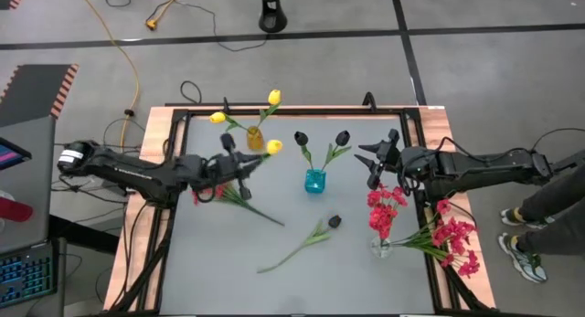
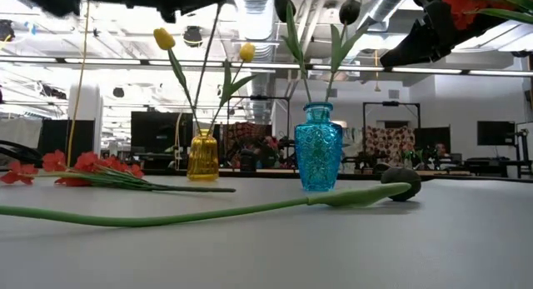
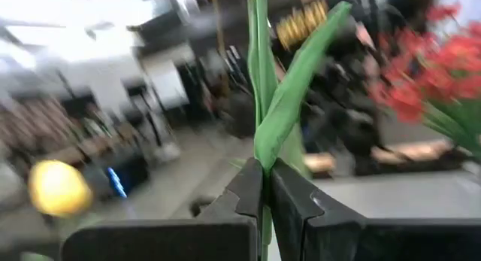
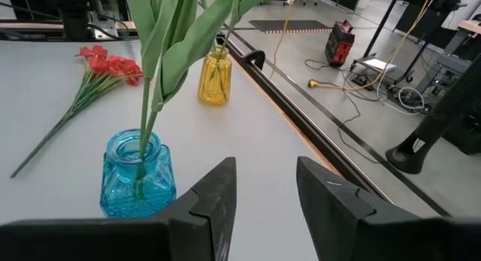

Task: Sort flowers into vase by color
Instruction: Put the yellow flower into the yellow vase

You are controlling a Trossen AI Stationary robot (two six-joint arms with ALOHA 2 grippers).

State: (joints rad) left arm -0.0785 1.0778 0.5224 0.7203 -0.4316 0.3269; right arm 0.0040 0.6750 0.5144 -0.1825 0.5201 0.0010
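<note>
Left tool (image 3: 267, 187) clamped on yellow tulip (image 1: 273, 146) stem beside yellow vase (image 1: 255, 140), so keep stem vertical over the neck before lowering; right tool (image 4: 259, 187) gapes empty near blue vase (image 4: 138, 174).

You're in an open lab hall: exposed ceiling ducts (image 2: 391, 2) upper right, monitors (image 2: 158, 131) mid-left, floor cables (image 1: 128, 57) upper left.
</note>
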